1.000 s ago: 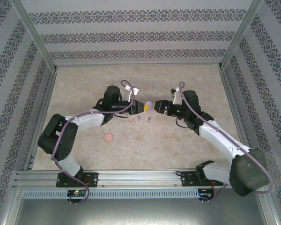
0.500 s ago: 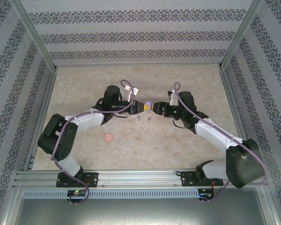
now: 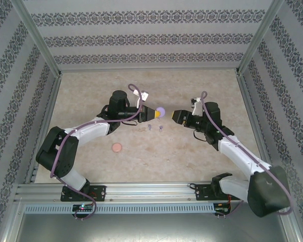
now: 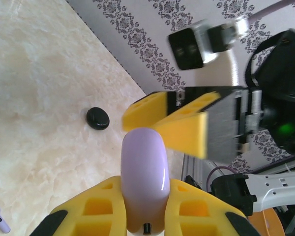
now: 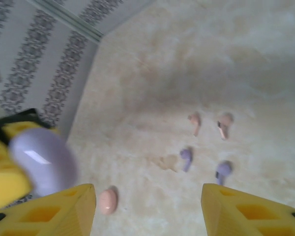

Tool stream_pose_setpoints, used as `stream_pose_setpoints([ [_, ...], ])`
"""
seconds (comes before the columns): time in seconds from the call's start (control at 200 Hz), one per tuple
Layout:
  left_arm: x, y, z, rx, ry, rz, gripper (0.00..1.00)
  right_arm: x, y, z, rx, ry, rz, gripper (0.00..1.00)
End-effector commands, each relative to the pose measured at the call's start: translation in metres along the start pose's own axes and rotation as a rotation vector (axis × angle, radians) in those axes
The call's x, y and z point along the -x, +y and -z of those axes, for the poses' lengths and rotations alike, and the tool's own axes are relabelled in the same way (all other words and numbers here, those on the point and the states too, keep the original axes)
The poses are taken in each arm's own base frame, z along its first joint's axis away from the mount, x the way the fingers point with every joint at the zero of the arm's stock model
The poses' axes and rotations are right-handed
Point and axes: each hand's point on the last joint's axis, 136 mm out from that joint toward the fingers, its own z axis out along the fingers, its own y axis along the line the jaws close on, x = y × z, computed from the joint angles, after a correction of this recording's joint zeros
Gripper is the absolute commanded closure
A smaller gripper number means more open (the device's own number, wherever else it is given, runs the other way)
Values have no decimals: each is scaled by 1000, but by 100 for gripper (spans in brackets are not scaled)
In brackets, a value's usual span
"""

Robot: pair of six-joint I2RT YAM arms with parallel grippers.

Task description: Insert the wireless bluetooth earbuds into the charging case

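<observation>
We judge the step in hand to be opening the lilac case, mid-frame in the top view and pinched at its base by the left gripper. The right gripper faces it, just apart, fingers spread and empty. The purple earbuds lie on the table, right of centre in the right wrist view, with the pink earbuds above them. Next, we reckon, the right fingers must catch the lid's edge.

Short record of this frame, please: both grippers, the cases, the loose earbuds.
left gripper: shut on purple case, held off the table
right gripper: open, empty, facing that case, not touching
purple earbuds: two, loose on table
pink earbuds: two, loose on table
pink case: lying on table
black case: lying on table
</observation>
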Motion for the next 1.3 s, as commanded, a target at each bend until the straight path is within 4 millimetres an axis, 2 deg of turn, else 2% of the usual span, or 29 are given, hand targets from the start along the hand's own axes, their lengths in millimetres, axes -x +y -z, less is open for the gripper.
stream_pose_setpoints([
  [0.0,11,-9,1,-30,-13,-48,100,11,31,1,80,-11,44,41],
  [0.2,14,-9,0,-31,-15,-53,100,13,52,-18,115,18,74,41],
  [0.315,16,-9,-1,-29,-17,-52,100,12,52,-28,107,32,74,41],
  [0.42,17,-10,-1,-34,-17,-54,100,9,41,-38,82,44,60,43],
  [0.644,21,-21,4,-52,-28,-71,100,0,-7,-49,-10,48,-19,48],
  [0.809,23,-25,6,-57,-31,-80,100,-4,-15,-54,-6,52,-49,49],
  [0.949,22,-24,5,-55,-29,-78,100,-1,-8,-50,17,50,-41,49],
  [1.169,19,-23,4,-65,-18,-74,100,0,11,-18,92,32,21,48],
  [1.294,20,-26,3,-85,-14,-76,100,-3,25,-12,157,53,57,49],
])
